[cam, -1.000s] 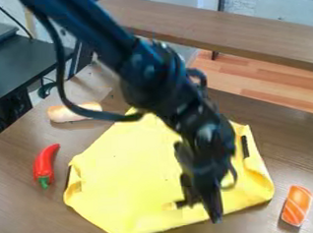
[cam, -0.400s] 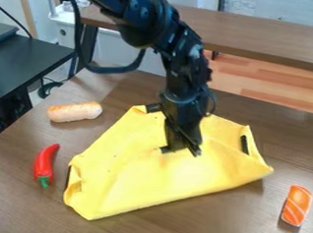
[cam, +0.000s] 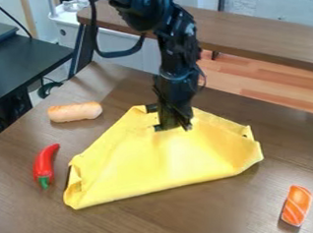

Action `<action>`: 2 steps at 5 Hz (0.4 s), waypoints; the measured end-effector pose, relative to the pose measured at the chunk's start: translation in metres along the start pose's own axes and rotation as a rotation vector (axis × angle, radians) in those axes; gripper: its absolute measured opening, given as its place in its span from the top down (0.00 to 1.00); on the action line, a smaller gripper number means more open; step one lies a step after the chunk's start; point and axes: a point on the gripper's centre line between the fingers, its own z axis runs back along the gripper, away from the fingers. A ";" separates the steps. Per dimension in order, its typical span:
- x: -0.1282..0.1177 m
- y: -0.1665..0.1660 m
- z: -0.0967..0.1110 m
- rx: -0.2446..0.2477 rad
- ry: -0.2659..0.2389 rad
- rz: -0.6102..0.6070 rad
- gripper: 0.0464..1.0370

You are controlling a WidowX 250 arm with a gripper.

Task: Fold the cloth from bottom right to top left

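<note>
In the camera view, the claw (cam: 175,127) hangs over the upper middle of the yellow cloth (cam: 155,160), clenched on its folded-over layer. The cloth lies on the brown desk (cam: 158,217), bunched into a rough triangle with soft creases, a rumpled right corner, a curled left edge and small dark marks near its edges, between a red chili (cam: 44,165) and an orange-and-white sushi piece (cam: 296,205).
</note>
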 end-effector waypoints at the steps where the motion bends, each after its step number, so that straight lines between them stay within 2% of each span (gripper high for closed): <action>1: 0.010 0.023 -0.004 0.019 0.021 0.000 1.00; 2: 0.016 0.040 -0.003 0.089 0.047 -0.030 1.00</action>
